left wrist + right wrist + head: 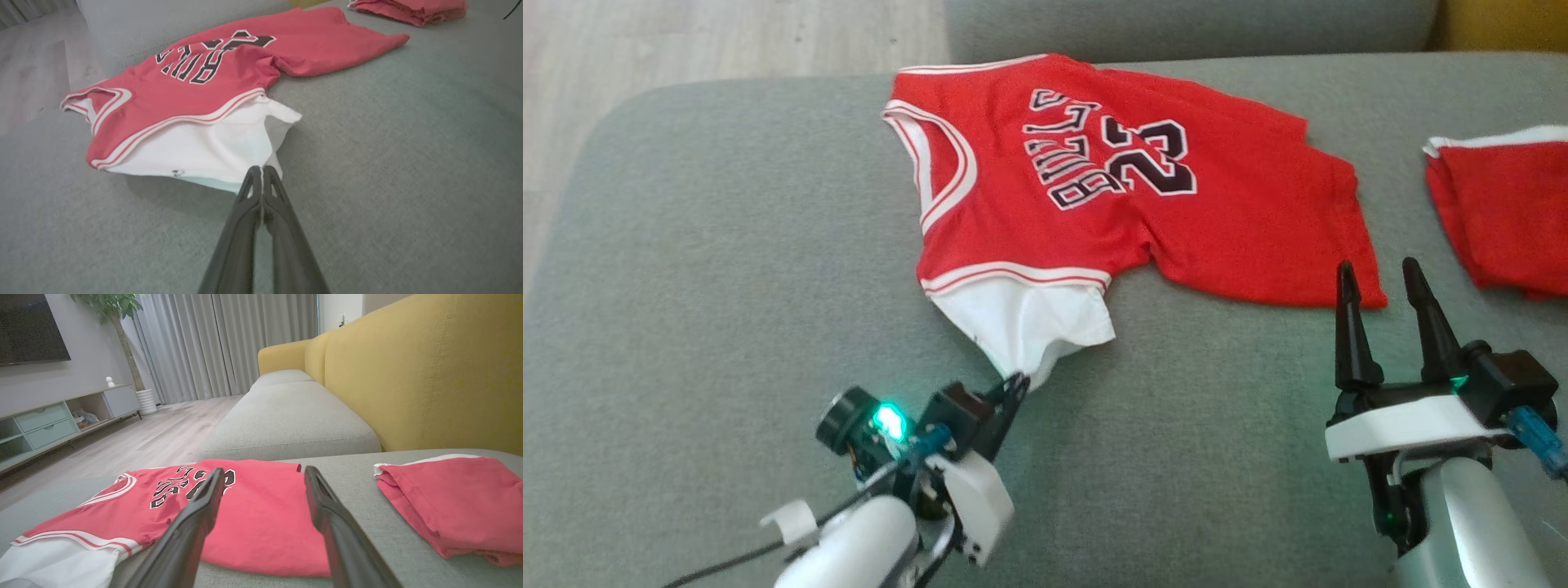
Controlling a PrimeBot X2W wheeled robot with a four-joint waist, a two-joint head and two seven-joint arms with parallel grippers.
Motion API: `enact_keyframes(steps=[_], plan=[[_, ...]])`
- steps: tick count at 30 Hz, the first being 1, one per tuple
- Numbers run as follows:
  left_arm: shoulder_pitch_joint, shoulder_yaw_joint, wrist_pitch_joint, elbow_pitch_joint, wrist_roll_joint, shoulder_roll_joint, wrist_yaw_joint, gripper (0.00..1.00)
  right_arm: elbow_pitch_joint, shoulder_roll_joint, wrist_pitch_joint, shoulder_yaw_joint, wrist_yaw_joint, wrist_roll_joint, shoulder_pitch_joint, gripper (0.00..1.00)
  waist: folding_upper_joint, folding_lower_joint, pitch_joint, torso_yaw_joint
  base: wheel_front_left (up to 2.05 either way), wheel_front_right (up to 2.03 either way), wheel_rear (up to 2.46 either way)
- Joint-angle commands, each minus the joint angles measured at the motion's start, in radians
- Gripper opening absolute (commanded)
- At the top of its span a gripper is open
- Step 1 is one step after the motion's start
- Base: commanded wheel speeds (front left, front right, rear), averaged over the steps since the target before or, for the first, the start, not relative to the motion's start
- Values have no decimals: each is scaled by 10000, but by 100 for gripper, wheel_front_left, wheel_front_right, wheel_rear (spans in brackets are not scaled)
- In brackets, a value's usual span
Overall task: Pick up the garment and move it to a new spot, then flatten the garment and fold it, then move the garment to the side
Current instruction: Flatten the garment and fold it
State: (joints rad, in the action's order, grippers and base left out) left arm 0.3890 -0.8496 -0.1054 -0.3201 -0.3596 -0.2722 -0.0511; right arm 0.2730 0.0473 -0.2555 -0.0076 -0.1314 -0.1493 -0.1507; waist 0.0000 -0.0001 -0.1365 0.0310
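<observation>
Head view: sleeve pinched on the left, fingers spread on the right

Shows jersey lying red on grey cushion, number side up, white sleeve drawn to a point at left gripper, fingers pressed together on the cloth. Shows right gripper spread wide near the hem corner. Adds, from left wrist view, closed tips overlapping the sleeve's white edge. Adds, from right wrist view, yellow backrest, curtains, wood floor, and folded red garment lying apart, right of the jersey.

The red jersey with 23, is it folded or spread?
Mostly spread: the jersey lies open on the sofa, its print showing, somewhat wrinkled.
</observation>
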Motion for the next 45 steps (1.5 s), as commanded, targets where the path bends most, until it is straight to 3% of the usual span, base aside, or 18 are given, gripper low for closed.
enact_keyframes(steps=[1, 4, 12, 19, 24, 31, 38, 44, 45], plan=[[128, 152, -205, 451, 70, -259, 64, 19, -240, 30, -63, 225, 7, -9, -46, 100, 0, 1, 105, 172, 0, 0, 0], [-133, -56, -613, 689, 13, -363, 98, 100, -172, 30, -63, 240, 7, -11, -45, 100, 0, 1, 157, 284, 0, 0, 0], [-362, 124, -679, 1331, -200, -541, -175, 100, -63, 30, -63, 249, 7, -17, -38, 100, 0, 1, 188, 402, 0, 0, 0], [-187, 1481, 276, 1465, -760, -542, -1042, 100, -120, 30, -63, 289, 7, 39, -102, 100, 0, 1, 15, 287, 0, 0, 0], [222, 2490, 1214, 715, -1094, -444, -1549, 100, -257, 30, -63, 368, 7, 39, -231, 100, 0, 1, -351, -26, 0, 0, 0], [1005, 2906, 1677, -714, -1473, -257, -1229, 100, -525, 30, -63, 412, 7, 40, -407, 100, 0, 1, -1023, -511, 0, 0, 0], [1939, 2901, 1433, -2488, -1817, -118, -495, 100, -726, 29, -63, 445, 7, 21, -610, 100, 0, 1, -1656, -972, 0, 0, 0], [2376, 2817, 1046, -3727, -1972, -49, -194, 100, -756, 29, -63, 433, 7, -25, -623, 100, 0, 1, -1768, -1139, 0, 0, 0], [2430, 2787, 979, -3867, -2015, -29, -79, 21, -751, 29, -63, 431, 7, -29, -628, 100, 0, 1, -1769, -1152, 0, 0, 0]])
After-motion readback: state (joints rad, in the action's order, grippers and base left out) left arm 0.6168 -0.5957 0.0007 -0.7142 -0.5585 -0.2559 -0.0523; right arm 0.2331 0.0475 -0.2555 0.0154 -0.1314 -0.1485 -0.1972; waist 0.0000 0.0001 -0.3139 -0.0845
